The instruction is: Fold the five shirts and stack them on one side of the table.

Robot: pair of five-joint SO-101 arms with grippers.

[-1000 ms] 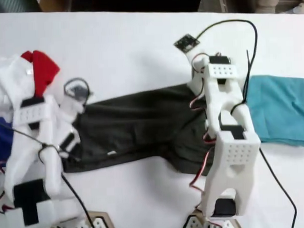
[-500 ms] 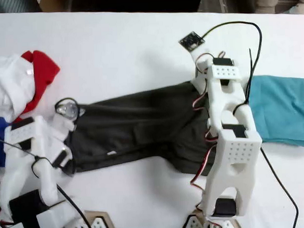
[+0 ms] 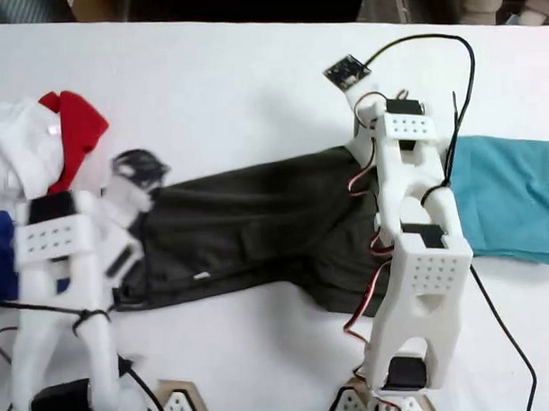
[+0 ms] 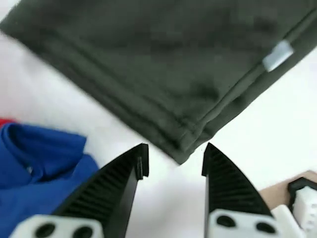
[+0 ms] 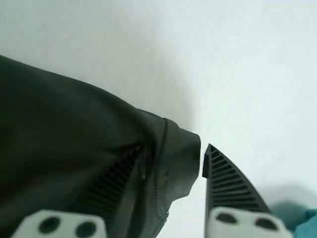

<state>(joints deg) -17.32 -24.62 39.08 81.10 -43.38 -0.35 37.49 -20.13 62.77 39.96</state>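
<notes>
Dark shirt lies spread across the middle of the white tabletop, long side running left to right, rumpled and not folded flat. A small pale tag shows near its hem.

Teal shirt lies folded at the right edge of the tabletop, just beside the right arm and apart from the dark shirt.

At the left edge is a loose heap: white shirt, with a red shirt against it and a blue shirt on the side nearer the arms. None of the three is folded.

Left pincer is at the left end of the dark shirt, fingers spread wide. In the left wrist view the hem corner sits just past the fingertips, in line with the gap. It grips nothing. The blue shirt lies close by on the bare tabletop.

Right pincer is at the far right corner of the dark shirt, jaws parted. In the right wrist view a bunched fold of the shirt's edge lies between the fingers, one finger over the cloth and the other over bare tabletop. Contact with the cloth cannot be told.
</notes>
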